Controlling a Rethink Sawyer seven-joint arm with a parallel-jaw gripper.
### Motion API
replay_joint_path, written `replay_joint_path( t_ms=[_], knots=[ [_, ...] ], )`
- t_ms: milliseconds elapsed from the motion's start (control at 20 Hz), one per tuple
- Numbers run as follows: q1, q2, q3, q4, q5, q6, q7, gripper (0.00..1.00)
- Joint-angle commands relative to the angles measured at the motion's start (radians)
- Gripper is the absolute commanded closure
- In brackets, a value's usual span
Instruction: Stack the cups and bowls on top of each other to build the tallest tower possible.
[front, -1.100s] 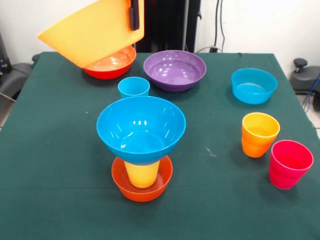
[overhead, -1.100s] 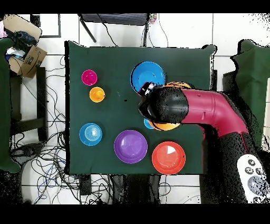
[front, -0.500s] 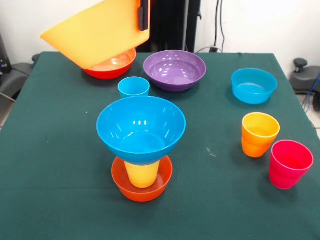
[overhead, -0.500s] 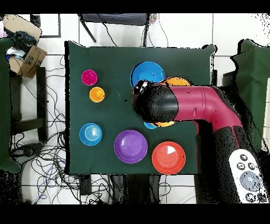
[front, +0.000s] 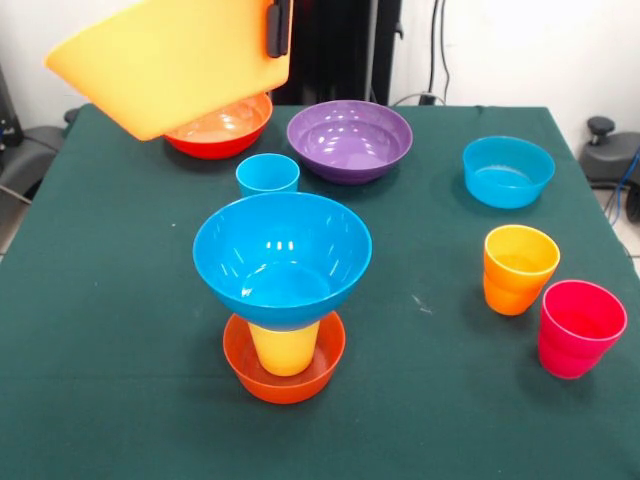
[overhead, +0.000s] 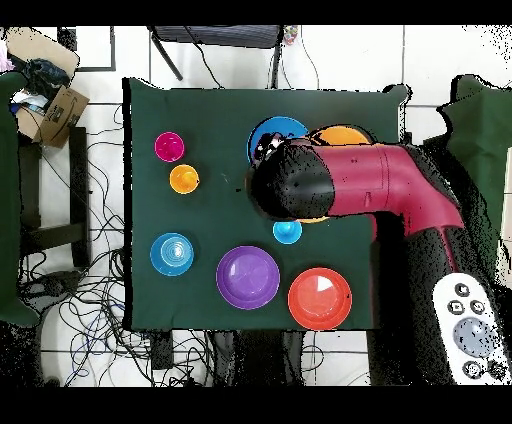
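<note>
Now large light orange bowl (front: 170, 65) aloft, tilted, rim pinched by gripper (front: 272, 28). Tower (front: 283, 290) (blue bowl on yellow cup in red-orange bowl) lies nearer camera, below, slightly right. Carry across, level, lower.

A large light orange bowl (front: 170, 65) hangs tilted in the air. The tower (front: 283, 300) is a large blue bowl on a yellow cup inside a small red-orange bowl.
</note>
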Motion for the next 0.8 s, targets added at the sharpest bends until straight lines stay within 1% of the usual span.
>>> replay_joint_path(
  t_ms=[50,300,350,550,800],
  knots=[
    [0.048,0.043,0.051,-0.105,-0.101,0.096,-0.252,1.00],
    [0.066,0.053,0.049,-0.125,-0.108,0.110,-0.246,1.00],
    [0.067,0.048,0.044,-0.111,-0.105,0.109,-0.237,1.00],
    [0.091,0.058,0.031,-0.109,-0.102,0.114,-0.202,1.00],
    [0.120,0.101,0.015,-0.132,-0.119,0.116,-0.177,1.00]
  ],
)
